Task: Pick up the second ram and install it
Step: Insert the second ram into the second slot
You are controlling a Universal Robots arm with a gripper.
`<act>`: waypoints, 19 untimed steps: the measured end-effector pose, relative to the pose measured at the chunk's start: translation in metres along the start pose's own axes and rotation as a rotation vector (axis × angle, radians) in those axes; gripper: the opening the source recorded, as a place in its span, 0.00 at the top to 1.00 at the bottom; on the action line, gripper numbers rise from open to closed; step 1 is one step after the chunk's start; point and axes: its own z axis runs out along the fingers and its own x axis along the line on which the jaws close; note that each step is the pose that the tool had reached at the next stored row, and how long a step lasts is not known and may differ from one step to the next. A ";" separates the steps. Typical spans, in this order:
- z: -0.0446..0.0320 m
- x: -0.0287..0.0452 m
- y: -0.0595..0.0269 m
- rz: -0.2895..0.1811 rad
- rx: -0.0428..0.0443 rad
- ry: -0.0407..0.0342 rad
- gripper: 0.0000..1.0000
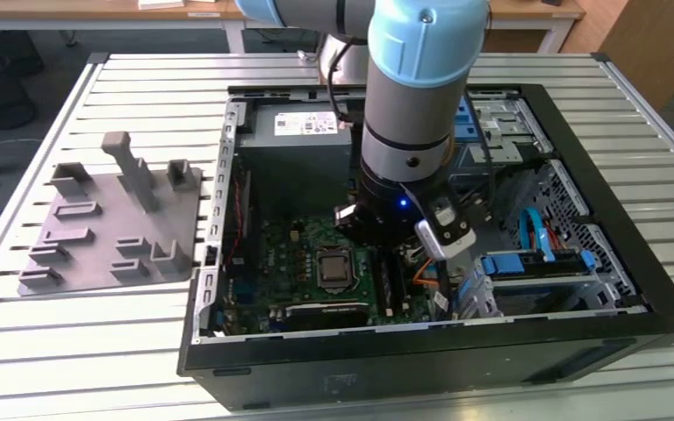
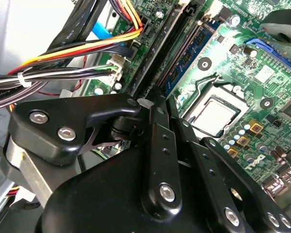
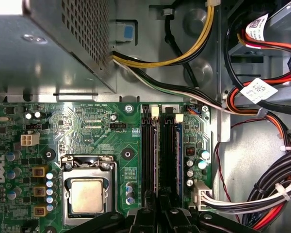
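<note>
Hovering low over the motherboard [image 3: 102, 131], the gripper [image 2: 157, 97] has its fingers [image 2: 160, 141] pinched together right above the memory slots [image 3: 160, 150], pressing down, by my read. The second ram [image 2: 194, 51] sits upright in its slot beside the processor [image 3: 87, 194], long axis parallel to the neighbouring slots.

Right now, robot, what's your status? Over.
Gripper down at the black memory slots. Blue ram strip stands in a slot beside it. Wire bundles off to the side, not across the slots.
</note>
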 end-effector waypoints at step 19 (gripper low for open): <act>0.0027 -0.0003 -0.0001 -0.001 0.0008 0.0005 0.86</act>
